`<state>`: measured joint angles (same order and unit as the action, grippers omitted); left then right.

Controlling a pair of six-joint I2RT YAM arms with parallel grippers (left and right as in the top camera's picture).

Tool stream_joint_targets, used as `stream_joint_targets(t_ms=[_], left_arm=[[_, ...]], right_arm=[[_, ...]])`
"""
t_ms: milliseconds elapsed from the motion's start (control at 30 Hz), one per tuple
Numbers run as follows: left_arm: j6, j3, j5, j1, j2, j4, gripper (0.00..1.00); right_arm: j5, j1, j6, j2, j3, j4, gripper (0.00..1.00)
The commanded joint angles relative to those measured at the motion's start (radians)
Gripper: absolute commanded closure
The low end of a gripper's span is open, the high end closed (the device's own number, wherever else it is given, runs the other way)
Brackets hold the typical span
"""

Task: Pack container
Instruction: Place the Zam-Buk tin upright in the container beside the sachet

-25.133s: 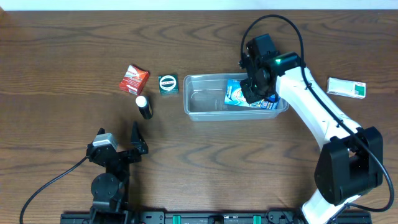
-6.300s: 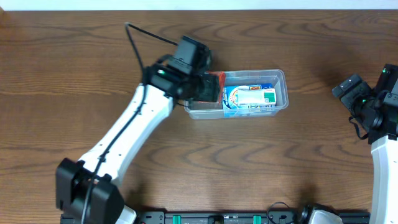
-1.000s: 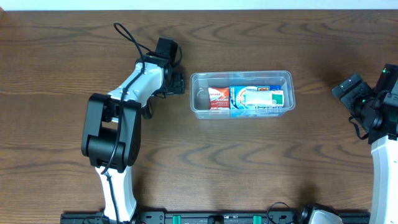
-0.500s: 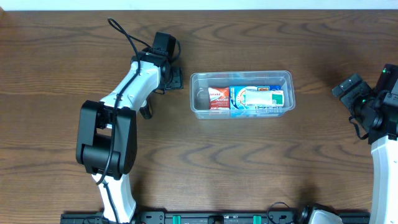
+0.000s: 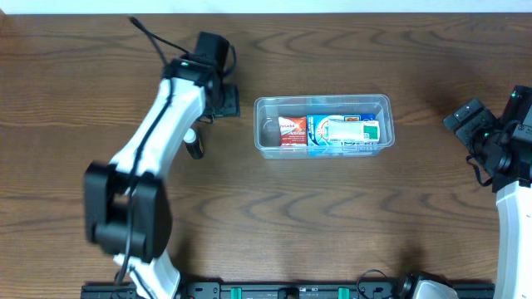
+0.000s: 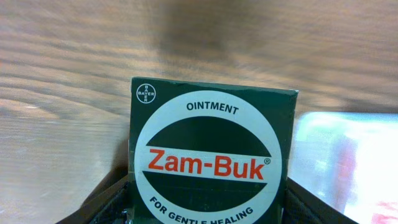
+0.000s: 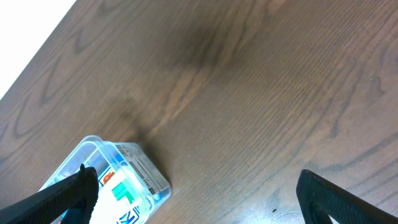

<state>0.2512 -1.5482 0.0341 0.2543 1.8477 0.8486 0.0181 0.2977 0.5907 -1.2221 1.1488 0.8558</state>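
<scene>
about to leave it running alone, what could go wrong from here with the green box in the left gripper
1. The only bare space in the container looks like the narrow left end beside the red box. The Zam-Buk box, held in the left gripper, may catch the rim or land tilted on the red box.
2. The small black and white tube sits close beside the left arm; a swing could knock it away.

I see my right gripper [image 7: 199, 208] spread wide, dark fingers [image 7: 65, 191] at both lower corners, the container [image 7: 152, 173] lower left, coloured packets [image 7: 124, 190] inside, wooden table [image 7: 249, 93] filling the rest.
</scene>
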Motion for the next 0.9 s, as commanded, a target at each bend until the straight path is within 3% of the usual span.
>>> stream_joint_targets(t_ms=[0,267,600,867], left_arm=[[0.026,-0.035,0.050,0.019,-0.120,0.031,0.34],[0.107,-0.031,0.095,0.171,-0.169,0.039,0.33],[0.242,-0.027,0.077,0.321,-0.015,-0.087,0.33],[0.290,-0.027,0.035,0.366,0.115,-0.119,0.34]], right_arm=[[0.004,0.005,-0.012,-0.002,0.001,0.002,0.01],[0.004,0.005,-0.012,-0.002,0.001,0.002,0.01],[0.004,0.005,-0.012,-0.002,0.001,0.002,0.01],[0.004,0.005,-0.012,-0.002,0.001,0.002,0.01]])
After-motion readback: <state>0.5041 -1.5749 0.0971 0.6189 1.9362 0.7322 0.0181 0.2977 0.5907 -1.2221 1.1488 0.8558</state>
